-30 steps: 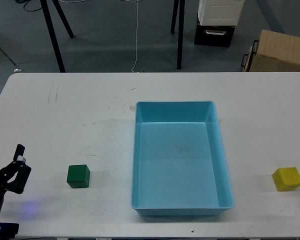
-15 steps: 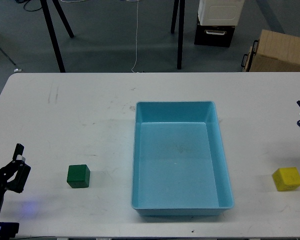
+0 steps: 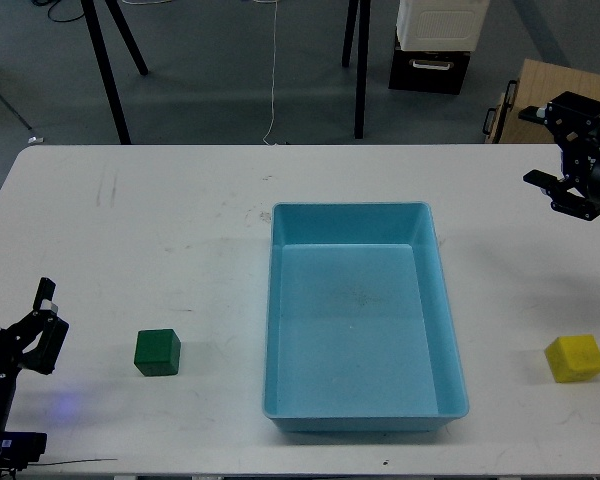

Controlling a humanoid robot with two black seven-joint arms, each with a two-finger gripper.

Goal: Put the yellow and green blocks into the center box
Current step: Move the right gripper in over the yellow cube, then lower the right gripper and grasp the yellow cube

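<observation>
Right gripper [image 3: 558, 148] has swung way up and into view since half a second ago, now hanging over the far right edge of the white table [image 3: 160, 230], fingers spread fairly wide with nothing in them. Smooth light-blue plastic box [image 3: 435, 330], rectangular and empty, sits well left of it. Yellow block [image 3: 575, 358] lies well below that gripper. Matte green cube [image 3: 156, 352] sits near the left gripper [image 3: 42, 322], whose fingers look open a bit, holding nothing.

Grn block [image 3: 157, 352], ylw block [image 3: 575, 358], lt-blue box [image 3: 444, 340], white table [image 3: 160, 250].
</observation>
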